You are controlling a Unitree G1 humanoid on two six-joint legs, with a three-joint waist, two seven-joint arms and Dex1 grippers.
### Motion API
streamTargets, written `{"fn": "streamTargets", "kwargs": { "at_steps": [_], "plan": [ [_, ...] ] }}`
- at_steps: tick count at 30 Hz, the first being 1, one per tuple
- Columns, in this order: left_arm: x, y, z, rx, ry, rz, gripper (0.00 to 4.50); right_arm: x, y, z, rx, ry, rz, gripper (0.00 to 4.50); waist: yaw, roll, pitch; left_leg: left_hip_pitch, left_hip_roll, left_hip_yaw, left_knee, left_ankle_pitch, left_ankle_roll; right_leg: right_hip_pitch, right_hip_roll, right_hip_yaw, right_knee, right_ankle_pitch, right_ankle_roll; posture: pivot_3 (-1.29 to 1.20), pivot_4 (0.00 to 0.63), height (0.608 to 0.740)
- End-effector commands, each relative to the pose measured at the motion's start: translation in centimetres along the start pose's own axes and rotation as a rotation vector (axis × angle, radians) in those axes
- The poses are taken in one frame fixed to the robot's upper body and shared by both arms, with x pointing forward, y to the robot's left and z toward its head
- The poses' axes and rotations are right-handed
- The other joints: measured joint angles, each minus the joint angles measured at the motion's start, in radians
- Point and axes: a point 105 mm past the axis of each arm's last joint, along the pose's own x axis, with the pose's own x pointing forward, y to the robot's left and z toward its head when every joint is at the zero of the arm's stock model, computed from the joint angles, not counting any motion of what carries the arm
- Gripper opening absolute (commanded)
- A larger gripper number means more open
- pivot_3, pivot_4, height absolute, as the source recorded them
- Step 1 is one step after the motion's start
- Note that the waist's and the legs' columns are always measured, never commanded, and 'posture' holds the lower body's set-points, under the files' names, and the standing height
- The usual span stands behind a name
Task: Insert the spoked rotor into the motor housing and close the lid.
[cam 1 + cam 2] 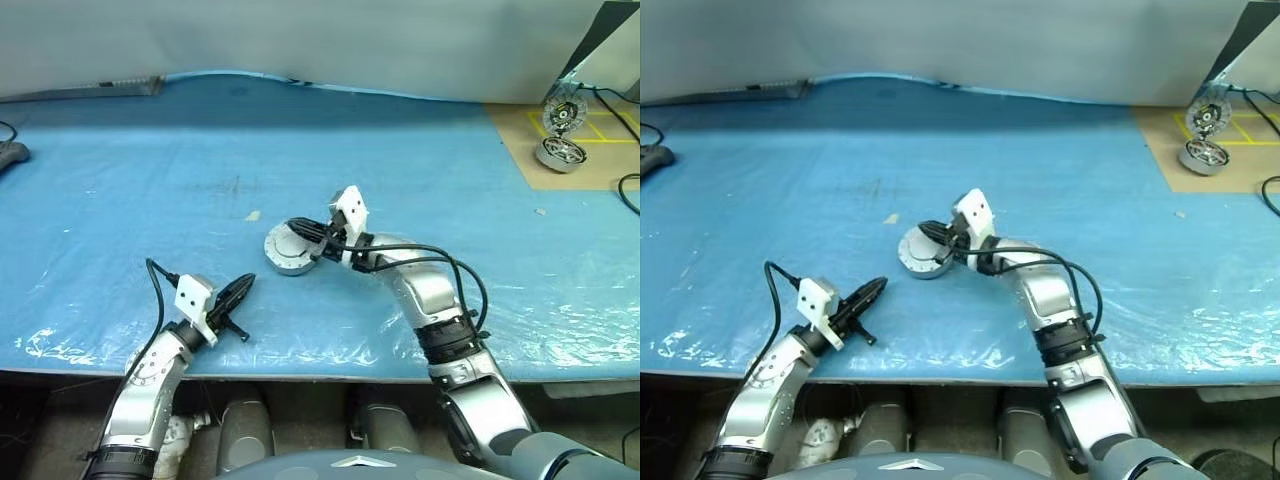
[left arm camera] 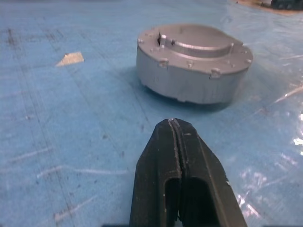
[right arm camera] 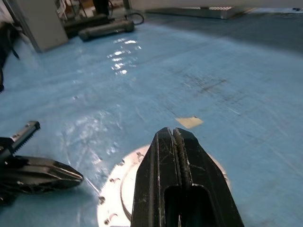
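1. Blue plastic sheeting (image 1: 150, 180) covers a wide table, seen from the robot's head looking forward and down.
2. Near the middle of the sheet sits the motor housing (image 1: 290, 250), a squat round grey metal cup, with the lid (image 2: 196, 40) shut flat on top, its plain grey outer face and raised centre upward.
3. The right gripper (image 1: 300, 228) hovers directly over the lid, its two black fingers pressed tightly together and holding nothing; whether the tips touch the lid cannot be told.
4. The left gripper (image 1: 243, 285) hangs near the front edge of the table, apart from the housing and pointing toward it, its fingers also clenched together and empty.
5. A small pale scrap (image 1: 253, 215) lies on the sheet just beyond the housing, toward the robot's left.
6. At the far right corner, well apart, a tan cardboard sheet (image 1: 520, 140) bears a similar motor unit (image 1: 560, 152) with its lid standing open.
7. Black cables run along the right edge of the table.
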Motion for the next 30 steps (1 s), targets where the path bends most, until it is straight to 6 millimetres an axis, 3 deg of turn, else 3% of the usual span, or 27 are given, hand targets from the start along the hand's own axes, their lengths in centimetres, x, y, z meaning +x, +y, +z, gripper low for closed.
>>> {"fn": "streamTargets", "kwargs": {
  "at_steps": [1,3,7,13,19,30],
  "plan": [
    [-0.2,0.5,-0.6,0.012,-0.011,0.006,0.0,0.1,1.3,1.5,-0.067,0.009,0.018,0.4,0.0,0.0,0.0,0.001,0.0,0.0,-0.001,0.0,0.0,0.0,0.0,0.0,0.0,0.0,0.0,0.0,0.15,0.74],
    [-0.1,0.7,-1.1,0.013,-0.013,0.007,0.0,0.4,1.5,0.6,-0.062,0.044,0.021,0.89,0.0,0.001,-0.001,0.003,0.0,0.0,-0.001,0.0,0.0,0.001,0.0,0.0,0.0,0.0,0.0,0.0,0.15,0.74],
    [0.1,0.8,-1.3,0.026,-0.027,0.002,0.0,0.9,1.4,-0.4,-0.055,0.085,0.022,2.31,0.0,0.002,-0.001,0.006,-0.001,0.0,-0.001,0.0,0.0,0.004,0.0,0.001,0.001,0.0,0.001,0.0,0.15,0.74],
    [1.0,1.0,0.1,0.052,-0.068,0.004,0.0,2.0,1.2,-1.1,-0.088,0.135,0.027,4.4,0.0,0.003,-0.001,0.006,-0.001,0.001,-0.001,0.0,0.0,0.004,-0.001,0.002,0.001,0.0,0.001,0.0,0.15,0.74],
    [1.2,0.8,2.0,0.088,-0.109,0.001,0.0,2.3,0.7,-2.1,-0.083,0.143,0.01,4.46,-0.002,0.002,-0.002,0.002,-0.001,0.001,-0.001,0.0,0.0,0.001,0.0,0.002,0.0,0.0,0.001,0.0,0.15,0.74],
    [-2.1,0.7,3.4,0.14,-0.133,0.031,0.0,2.1,1.4,-4.1,-0.124,0.157,0.022,4.46,-0.003,0.002,-0.002,0.001,0.0,0.001,-0.001,0.0,-0.001,0.0,0.0,0.001,0.0,0.0,0.001,0.0,0.15,0.74]
  ]
}}
